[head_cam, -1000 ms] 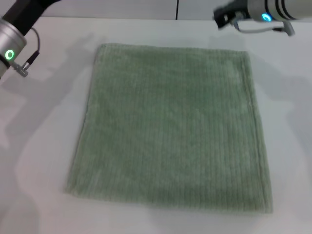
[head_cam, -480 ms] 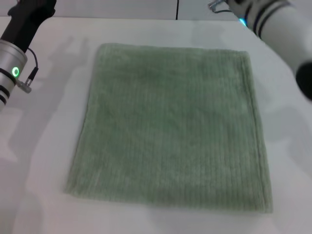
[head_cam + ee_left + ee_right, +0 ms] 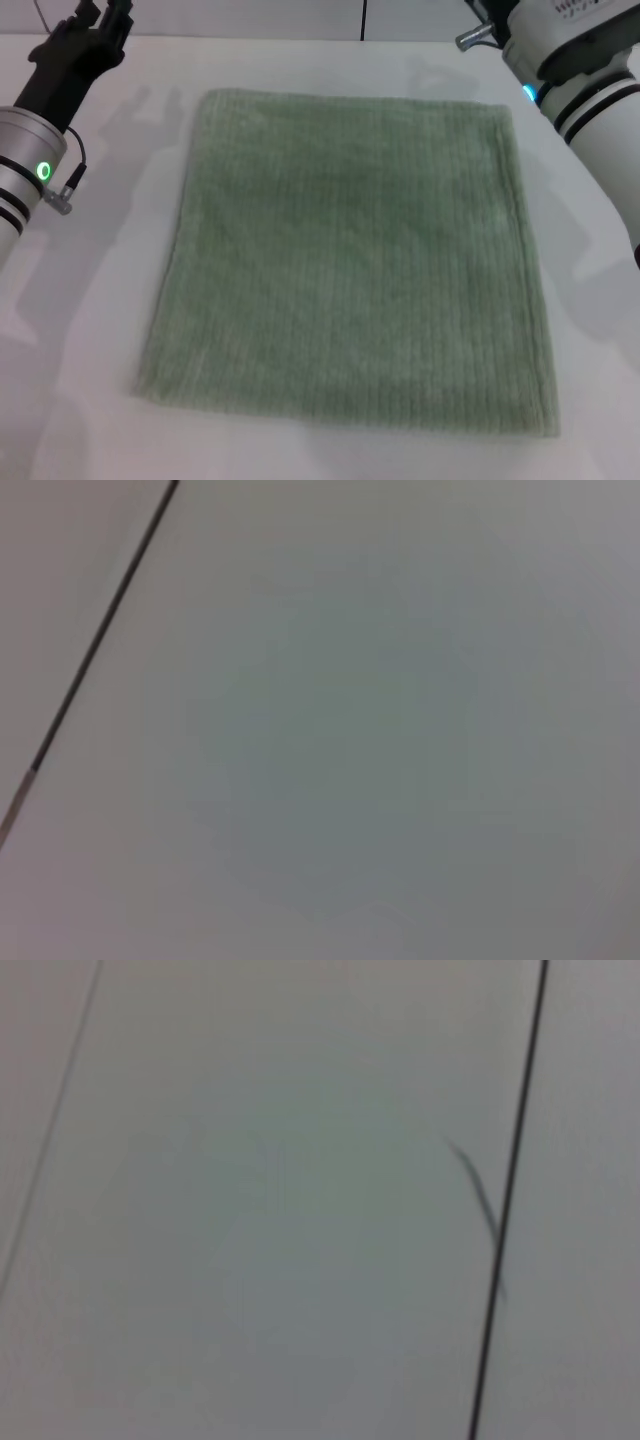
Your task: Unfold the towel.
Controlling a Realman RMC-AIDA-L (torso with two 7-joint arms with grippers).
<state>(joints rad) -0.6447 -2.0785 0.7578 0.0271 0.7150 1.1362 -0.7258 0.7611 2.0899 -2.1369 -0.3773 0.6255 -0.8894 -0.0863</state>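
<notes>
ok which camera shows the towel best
The head view. There the whole towel lies spread flat on the table, all four edges visible, with both arms up at the far corners, clear of it. The left wrist and right wrist views show none of it, only pale blank surfaces with dark seam lines.

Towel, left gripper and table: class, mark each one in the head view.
towel [image 3: 350,260], head view, middle of the cloth.
left gripper [image 3: 100,20], head view, dark fingertips.
table [image 3: 90,300], head view, bare white top.

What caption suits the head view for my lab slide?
Green towel lying flat on the white table, left tool and right arm raised at its far corners.
</notes>
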